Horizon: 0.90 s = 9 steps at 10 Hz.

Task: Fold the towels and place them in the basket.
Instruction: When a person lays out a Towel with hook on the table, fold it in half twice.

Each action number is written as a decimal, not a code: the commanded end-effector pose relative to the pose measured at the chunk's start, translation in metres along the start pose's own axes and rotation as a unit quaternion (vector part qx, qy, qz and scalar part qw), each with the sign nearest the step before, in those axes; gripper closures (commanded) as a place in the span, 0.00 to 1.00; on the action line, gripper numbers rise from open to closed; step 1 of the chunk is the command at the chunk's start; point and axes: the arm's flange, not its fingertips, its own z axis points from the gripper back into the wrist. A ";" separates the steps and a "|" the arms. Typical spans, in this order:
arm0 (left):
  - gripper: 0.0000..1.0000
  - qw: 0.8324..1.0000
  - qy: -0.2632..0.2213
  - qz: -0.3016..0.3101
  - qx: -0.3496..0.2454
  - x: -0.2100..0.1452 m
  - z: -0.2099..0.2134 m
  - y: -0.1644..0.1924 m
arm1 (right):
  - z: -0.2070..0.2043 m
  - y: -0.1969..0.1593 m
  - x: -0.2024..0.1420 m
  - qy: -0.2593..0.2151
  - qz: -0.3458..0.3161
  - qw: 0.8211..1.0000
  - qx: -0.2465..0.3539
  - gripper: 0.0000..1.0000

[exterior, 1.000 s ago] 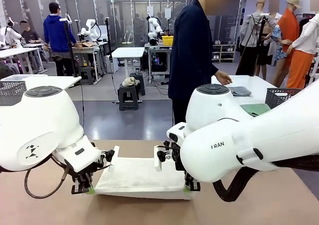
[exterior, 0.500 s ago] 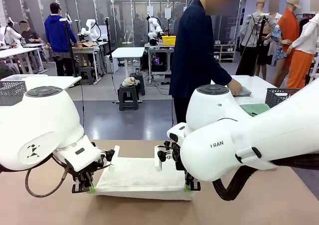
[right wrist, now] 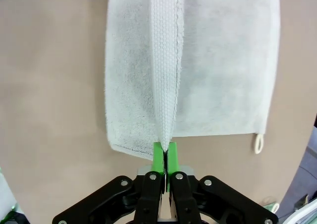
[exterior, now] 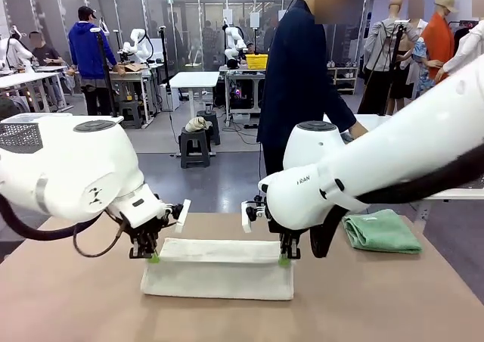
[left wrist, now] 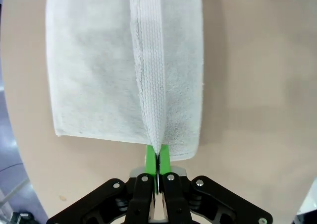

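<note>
Step in hand: folding the cream-white towel point(exterior: 218, 275), mid-fold. It lies centre of the table point(exterior: 76, 312), at 6 o'clock in front view. Left gripper point(exterior: 154, 256) is clenched on its woven-band edge at the towel's 10 o'clock corner. Right gripper point(exterior: 284, 260) is clenched on the same edge at 2 o'clock. That edge sits raised above the layer beneath. Corner loop point(right wrist: 258, 143) hangs free at 4 o'clock in right wrist view. Mint green towel point(exterior: 382, 231) lies folded at 3 o'clock of the white one, apart.

Next, likely: both arms carry the edge over together, level, match the edges, then let go.

Writing: "FRAN" lettering point(exterior: 302, 180) on the right arm point(exterior: 393, 153), rest cut off. No print on the towels.
</note>
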 end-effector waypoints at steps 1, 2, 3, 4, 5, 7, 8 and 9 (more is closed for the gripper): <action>0.97 1.000 0.006 -0.006 -0.005 -0.007 -0.008 0.035 | -0.001 -0.030 -0.004 0.008 0.017 1.000 0.000 0.97; 0.97 1.000 0.012 -0.004 -0.004 -0.006 -0.014 0.053 | -0.001 -0.048 -0.004 0.008 0.016 1.000 -0.005 0.97; 0.97 1.000 0.016 0.001 -0.003 -0.007 -0.017 0.064 | -0.003 -0.061 -0.002 0.008 0.018 1.000 -0.008 0.97; 0.97 1.000 0.020 0.002 -0.005 -0.009 -0.020 0.074 | -0.006 -0.072 -0.001 0.010 0.015 1.000 -0.009 0.97; 0.97 1.000 0.021 0.005 -0.007 -0.012 -0.024 0.081 | -0.011 -0.080 0.002 0.010 0.016 1.000 -0.007 0.97; 0.97 1.000 0.024 0.007 0.013 -0.013 -0.041 0.091 | -0.026 -0.094 0.007 0.006 0.016 1.000 -0.019 0.97; 0.97 0.999 0.027 0.010 0.025 -0.013 -0.049 0.093 | -0.034 -0.097 0.009 0.005 0.012 1.000 -0.027 0.97; 0.97 0.999 0.025 0.008 0.035 -0.013 -0.056 0.095 | -0.042 -0.099 0.010 0.007 0.005 0.999 -0.038 0.97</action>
